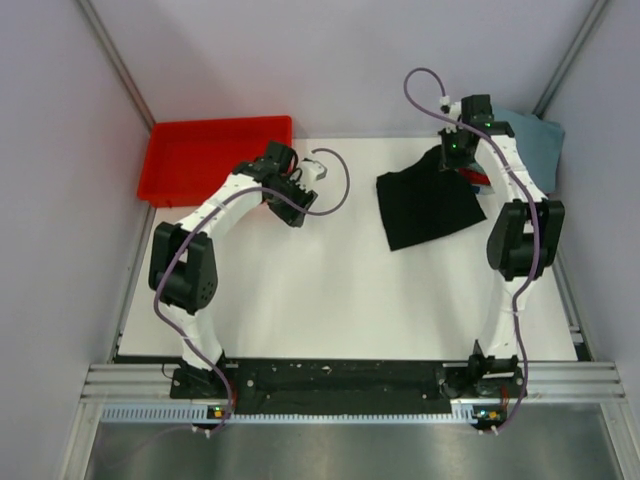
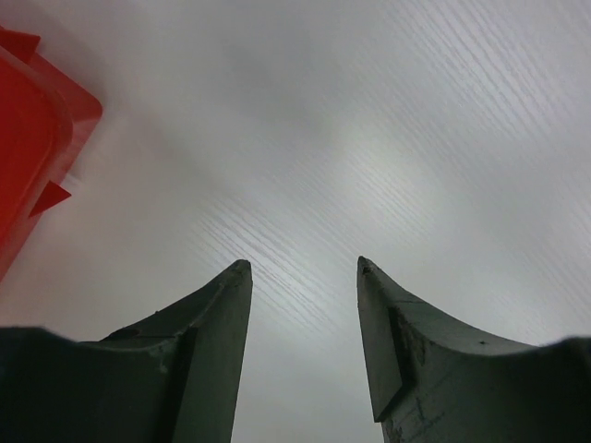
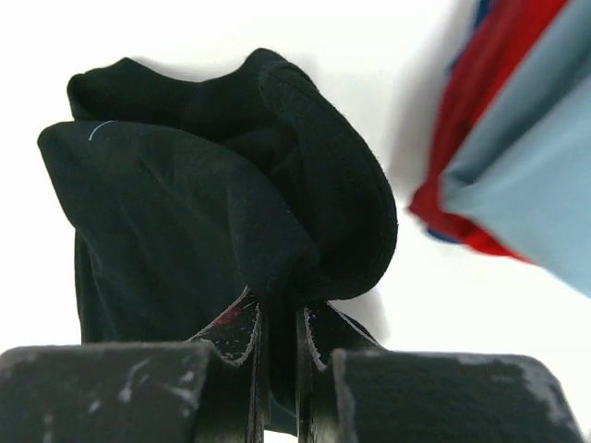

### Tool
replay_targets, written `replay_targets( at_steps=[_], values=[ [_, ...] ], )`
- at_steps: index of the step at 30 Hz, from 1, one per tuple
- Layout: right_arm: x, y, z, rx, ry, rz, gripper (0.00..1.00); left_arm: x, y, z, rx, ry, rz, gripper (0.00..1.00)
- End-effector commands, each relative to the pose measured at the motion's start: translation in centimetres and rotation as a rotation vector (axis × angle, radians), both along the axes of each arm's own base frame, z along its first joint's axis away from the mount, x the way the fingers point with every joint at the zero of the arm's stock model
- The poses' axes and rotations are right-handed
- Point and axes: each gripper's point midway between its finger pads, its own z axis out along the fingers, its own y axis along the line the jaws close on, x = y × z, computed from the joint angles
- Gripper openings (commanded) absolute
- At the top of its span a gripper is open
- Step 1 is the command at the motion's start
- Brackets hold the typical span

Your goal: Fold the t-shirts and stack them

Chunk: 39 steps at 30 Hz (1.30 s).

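The black t-shirt lies folded at the back right of the white table; it bunches up in the right wrist view. My right gripper is shut on its far edge, cloth pinched between the fingers. A stack of folded shirts stands at the far right: the grey-blue one on top of a red one. My left gripper hangs open and empty over bare table, beside the red tray.
A red plastic tray stands at the back left; its corner shows in the left wrist view. Walls close in on both sides. A metal rail runs along the near edge.
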Motion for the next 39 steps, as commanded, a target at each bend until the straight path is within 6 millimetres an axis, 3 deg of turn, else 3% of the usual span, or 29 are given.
replay_targets(
  at_steps=[1, 6, 8, 9, 14, 26, 33, 39],
  values=[
    [3.0, -4.3, 2.8, -0.179, -0.085, -0.048, 0.0, -0.7, 0.4, 0.8, 0.014, -0.01, -0.02, 0.54],
    [6.2, -7.8, 6.0, -0.26, -0.185, -0.164, 0.0, -0.8, 0.6, 0.1, 0.033, 0.012, -0.024, 0.55],
    [7.2, -7.6, 7.5, -0.238, -0.235, -0.179, 0.0, -0.8, 0.6, -0.2, 0.038, 0.017, -0.025, 0.54],
    [7.6, -9.3, 8.1, -0.235, -0.253, -0.214, 0.0, -0.7, 0.7, -0.2, 0.041, 0.017, -0.026, 0.54],
    [8.8, -10.6, 11.2, -0.247, -0.358, -0.264, 0.0, -0.6, 0.7, -1.1, 0.053, 0.035, -0.027, 0.54],
    [8.2, -11.6, 19.0, -0.338, -0.524, -0.224, 0.0, -0.6, 0.7, -2.1, 0.067, 0.058, -0.032, 0.55],
    [7.7, -13.8, 21.2, -0.426, -0.56, -0.235, 0.0, -0.8, 0.8, -2.4, 0.071, 0.069, -0.032, 0.54],
    [6.9, -13.6, 23.5, -0.431, -0.607, -0.217, 0.0, -0.7, 0.8, -2.6, 0.074, 0.071, -0.029, 0.54]
  ],
)
